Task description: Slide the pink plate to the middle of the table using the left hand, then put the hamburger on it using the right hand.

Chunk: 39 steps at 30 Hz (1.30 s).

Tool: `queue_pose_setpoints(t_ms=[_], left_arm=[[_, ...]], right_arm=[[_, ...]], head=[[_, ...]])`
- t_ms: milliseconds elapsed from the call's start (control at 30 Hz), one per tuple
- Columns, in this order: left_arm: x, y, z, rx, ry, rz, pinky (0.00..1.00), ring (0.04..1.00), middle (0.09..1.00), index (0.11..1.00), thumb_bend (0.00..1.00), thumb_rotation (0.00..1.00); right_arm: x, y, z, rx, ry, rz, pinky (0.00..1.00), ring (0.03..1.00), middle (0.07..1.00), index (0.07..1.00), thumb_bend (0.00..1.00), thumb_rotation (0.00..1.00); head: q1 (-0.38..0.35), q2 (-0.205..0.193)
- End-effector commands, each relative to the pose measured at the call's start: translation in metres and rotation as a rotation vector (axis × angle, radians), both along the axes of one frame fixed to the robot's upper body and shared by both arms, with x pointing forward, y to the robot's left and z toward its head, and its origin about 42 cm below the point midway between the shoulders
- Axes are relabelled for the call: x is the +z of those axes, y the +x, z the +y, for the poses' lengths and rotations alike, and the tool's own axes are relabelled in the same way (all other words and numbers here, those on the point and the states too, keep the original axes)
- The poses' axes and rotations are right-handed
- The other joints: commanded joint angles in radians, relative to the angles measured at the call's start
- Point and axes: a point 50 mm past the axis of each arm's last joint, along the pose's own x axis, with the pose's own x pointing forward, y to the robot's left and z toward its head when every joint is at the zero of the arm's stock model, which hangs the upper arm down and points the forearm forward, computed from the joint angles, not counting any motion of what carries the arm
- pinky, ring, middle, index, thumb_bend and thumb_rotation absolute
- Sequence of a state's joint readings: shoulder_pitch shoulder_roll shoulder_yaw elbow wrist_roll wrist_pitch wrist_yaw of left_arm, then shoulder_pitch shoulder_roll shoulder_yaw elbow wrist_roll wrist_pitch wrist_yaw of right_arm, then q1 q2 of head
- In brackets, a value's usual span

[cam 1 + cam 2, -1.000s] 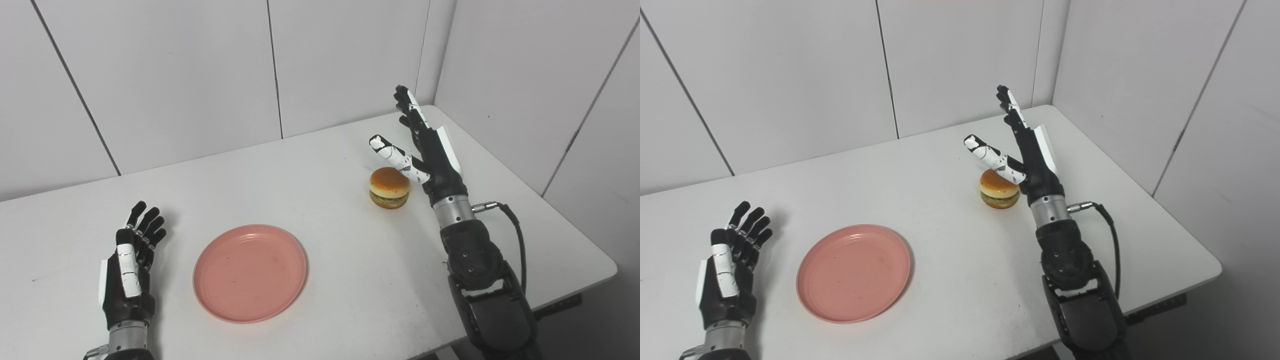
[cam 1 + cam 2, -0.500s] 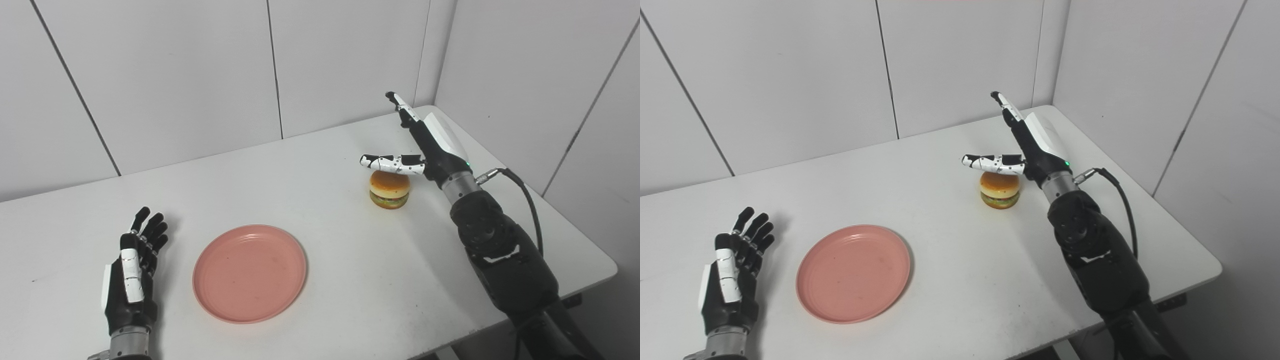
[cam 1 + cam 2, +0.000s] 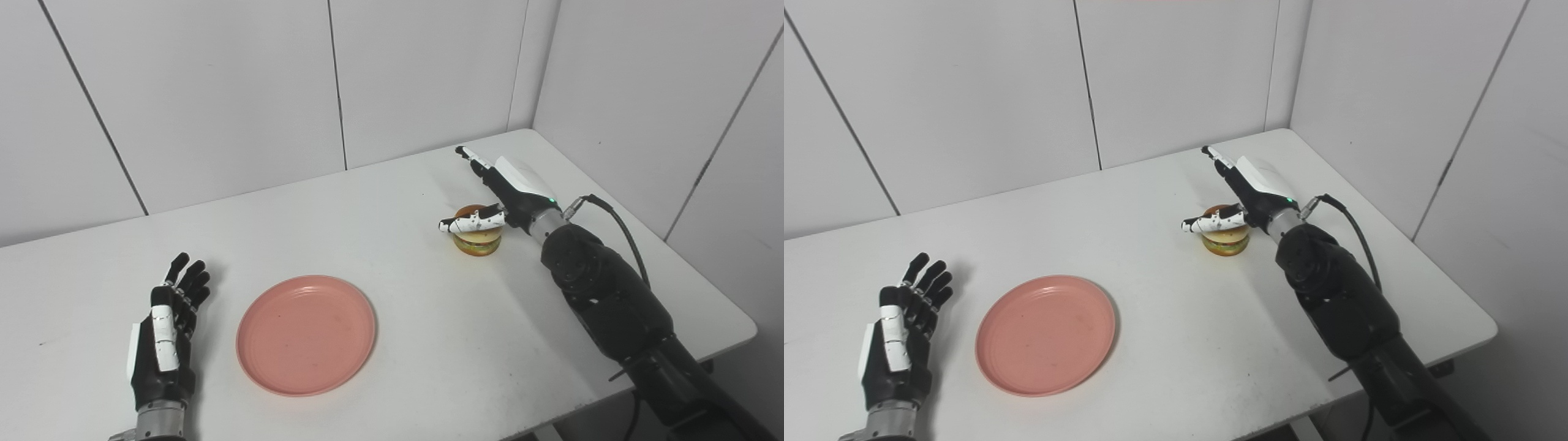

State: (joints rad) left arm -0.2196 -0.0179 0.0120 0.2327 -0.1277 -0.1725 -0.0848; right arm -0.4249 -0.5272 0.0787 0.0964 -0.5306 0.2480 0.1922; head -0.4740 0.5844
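The pink plate (image 3: pixel 306 333) lies flat on the white table, left of the middle. A hamburger (image 3: pixel 477 239) stands on the table at the right. My right hand (image 3: pixel 497 191) is open around it: the thumb crosses the front of the bun's top and the fingers stretch past its far side. I cannot tell whether the thumb touches the bun. My left hand (image 3: pixel 167 335) rests open at the table's near left, to the left of the plate and apart from it.
The white table (image 3: pixel 416 331) ends in a front edge seen at the lower right and a right edge past my right forearm. Grey wall panels stand behind the table and along its right side. A black cable loops off the right wrist.
My right hand has tipped forward and dropped from upright beside the hamburger to low over it, thumb now across the bun. The left hand, plate and hamburger stay where they were.
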Motion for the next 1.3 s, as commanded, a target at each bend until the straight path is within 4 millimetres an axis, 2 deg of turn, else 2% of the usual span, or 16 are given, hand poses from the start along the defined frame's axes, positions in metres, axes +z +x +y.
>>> queue_pose_setpoints(t_ms=[0,267,500,633,767,833,967,1200,1233,1267], left_arm=[[-0.029,-0.019,0.005,0.006,0.008,0.093,0.91,0.891,0.878,0.878,0.81,1.0],[-0.028,-0.018,0.006,0.001,0.01,0.093,0.91,0.892,0.878,0.877,0.81,1.0],[-0.028,-0.018,0.006,-0.009,0.011,0.089,0.91,0.897,0.885,0.88,0.81,1.0],[-0.029,-0.018,0.006,-0.001,0.011,0.097,0.91,0.894,0.881,0.875,0.82,1.0],[-0.029,-0.018,0.006,-0.007,0.013,0.094,0.92,0.899,0.886,0.881,0.82,1.0],[-0.029,-0.018,0.006,-0.003,0.014,0.092,0.91,0.895,0.883,0.877,0.82,1.0],[-0.028,-0.019,0.005,-0.001,0.013,0.094,0.91,0.894,0.882,0.878,0.81,1.0],[-0.028,-0.02,0.004,-0.009,0.016,0.093,0.91,0.896,0.885,0.878,0.82,1.0],[-0.028,-0.02,0.004,-0.01,0.015,0.092,0.92,0.9,0.889,0.881,0.82,1.0],[-0.028,-0.019,0.004,-0.011,0.014,0.091,0.92,0.901,0.89,0.883,0.81,1.0]], right_arm=[[0.027,0.01,-0.004,-0.003,-0.049,-0.049,0.82,0.923,0.952,0.96,0.94,0.45],[0.024,0.012,-0.008,-0.029,-0.114,-0.005,0.87,0.94,0.959,0.961,0.94,0.47],[0.021,0.009,-0.013,-0.03,-0.157,0.034,0.85,0.93,0.953,0.958,0.94,0.46],[0.019,0.008,-0.016,-0.033,-0.148,0.067,0.86,0.935,0.959,0.957,0.94,0.4],[0.019,0.005,-0.017,-0.035,-0.161,0.091,0.83,0.919,0.949,0.946,0.93,0.34],[0.021,0.003,-0.017,-0.032,-0.148,0.098,0.78,0.894,0.93,0.919,0.87,0.17],[0.025,0.0,-0.017,-0.019,-0.111,0.121,0.75,0.877,0.913,0.886,0.83,0.03],[0.021,-0.003,-0.015,0.007,-0.14,0.13,0.73,0.809,0.834,0.83,0.81,0.0],[0.02,-0.003,-0.015,0.009,-0.154,0.118,0.71,0.786,0.816,0.816,0.79,0.0],[0.019,-0.003,-0.014,0.01,-0.163,0.109,0.62,0.714,0.768,0.786,0.74,0.0]], head=[[0.001,0.001],[-0.004,0.001],[-0.002,0.001],[-0.002,0.001],[-0.005,0.003],[-0.007,0.004],[-0.008,0.004],[-0.002,0.006],[-0.001,0.006],[0.0,0.006]])
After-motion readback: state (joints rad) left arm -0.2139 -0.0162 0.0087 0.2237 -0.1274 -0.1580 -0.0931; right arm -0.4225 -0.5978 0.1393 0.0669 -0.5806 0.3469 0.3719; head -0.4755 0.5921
